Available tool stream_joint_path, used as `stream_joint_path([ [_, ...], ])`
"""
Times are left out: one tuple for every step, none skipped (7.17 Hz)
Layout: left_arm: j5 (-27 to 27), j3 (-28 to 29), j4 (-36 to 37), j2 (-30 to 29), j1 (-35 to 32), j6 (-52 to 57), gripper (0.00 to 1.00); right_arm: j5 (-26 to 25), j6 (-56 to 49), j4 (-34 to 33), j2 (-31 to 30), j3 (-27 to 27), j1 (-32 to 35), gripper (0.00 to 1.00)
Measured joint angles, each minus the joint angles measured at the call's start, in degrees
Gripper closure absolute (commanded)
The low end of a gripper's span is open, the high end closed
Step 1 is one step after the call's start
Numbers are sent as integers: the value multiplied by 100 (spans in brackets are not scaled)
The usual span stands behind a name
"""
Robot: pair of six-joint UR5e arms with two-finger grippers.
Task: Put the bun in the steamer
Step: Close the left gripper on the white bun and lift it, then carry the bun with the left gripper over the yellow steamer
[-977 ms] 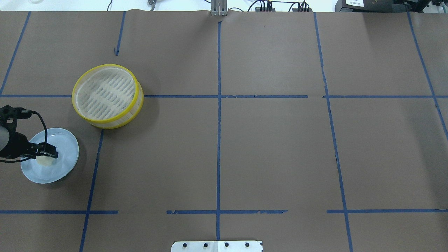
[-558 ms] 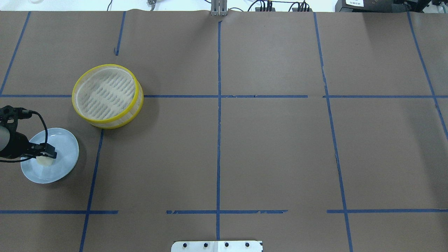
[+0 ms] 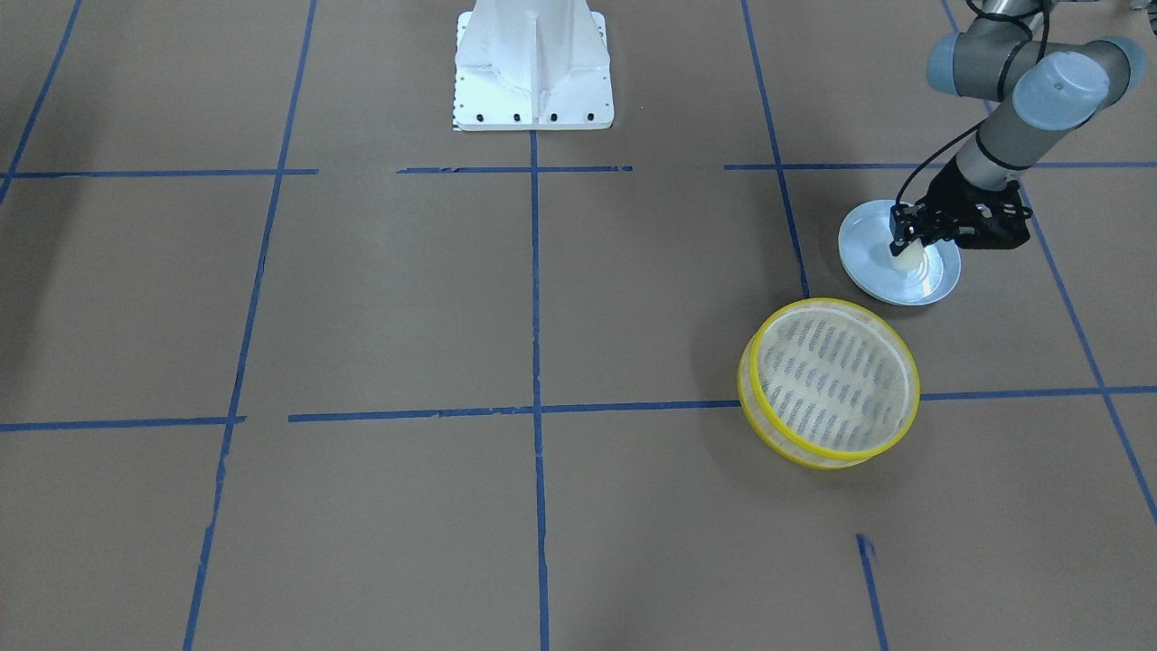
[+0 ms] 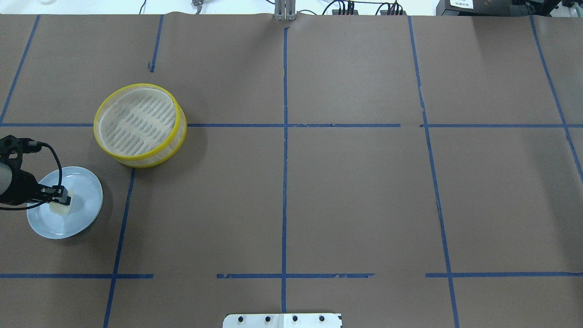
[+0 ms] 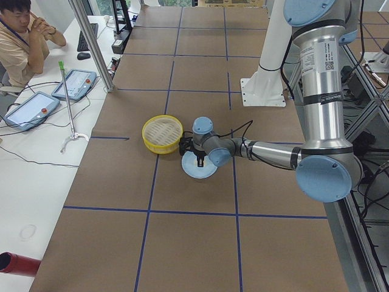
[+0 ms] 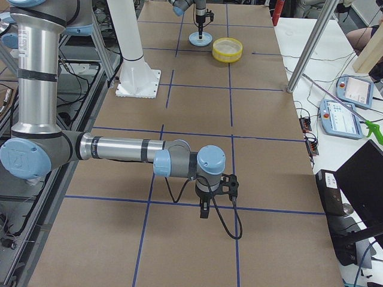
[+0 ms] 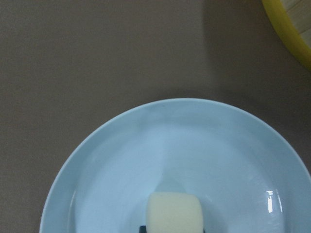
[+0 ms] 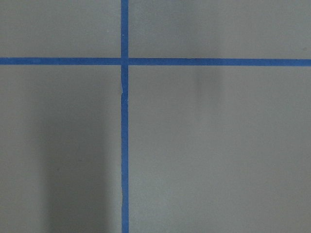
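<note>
The cream-white bun (image 4: 59, 208) lies on a pale blue plate (image 4: 86, 200) at the table's left. My left gripper (image 4: 64, 196) is down over the plate, its fingers shut on the bun. In the front-facing view the gripper (image 3: 907, 237) holds the bun (image 3: 909, 259) just over the plate (image 3: 866, 244). The left wrist view shows the bun (image 7: 174, 213) at the bottom edge. The yellow-rimmed steamer (image 4: 139, 122) stands empty just beyond the plate. My right gripper (image 6: 204, 210) shows only in the right side view; I cannot tell if it is open or shut.
Brown paper with blue tape lines covers the table (image 4: 355, 191). The robot's white base (image 3: 533, 72) stands at the near middle edge. The steamer's yellow rim (image 7: 286, 24) shows at the top right corner of the left wrist view. An operator sits beside the table.
The left gripper's fingers have narrowed around the bun on the plate and the hand has drawn slightly left. The steamer and plate have not moved.
</note>
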Motion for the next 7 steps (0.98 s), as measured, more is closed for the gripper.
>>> stream_joint_path([
  [-12, -130, 0, 16, -31, -1, 71, 0, 0, 0, 0, 0, 0, 0],
  [-26, -362, 0, 18, -90, -14, 69, 0, 0, 0, 0, 0, 0, 0],
  [-32, -568, 18, -85, -218, -31, 69, 0, 0, 0, 0, 0, 0, 0],
  [-31, -660, 175, -367, -387, -35, 69, 0, 0, 0, 0, 0, 0, 0],
  [-15, -668, 534, -774, -534, -18, 68, 0, 0, 0, 0, 0, 0, 0],
  [13, -586, 955, -1269, -643, 11, 67, 0, 0, 0, 0, 0, 0, 0],
  [39, -390, 1235, -1715, -698, 26, 67, 0, 0, 0, 0, 0, 0, 0],
])
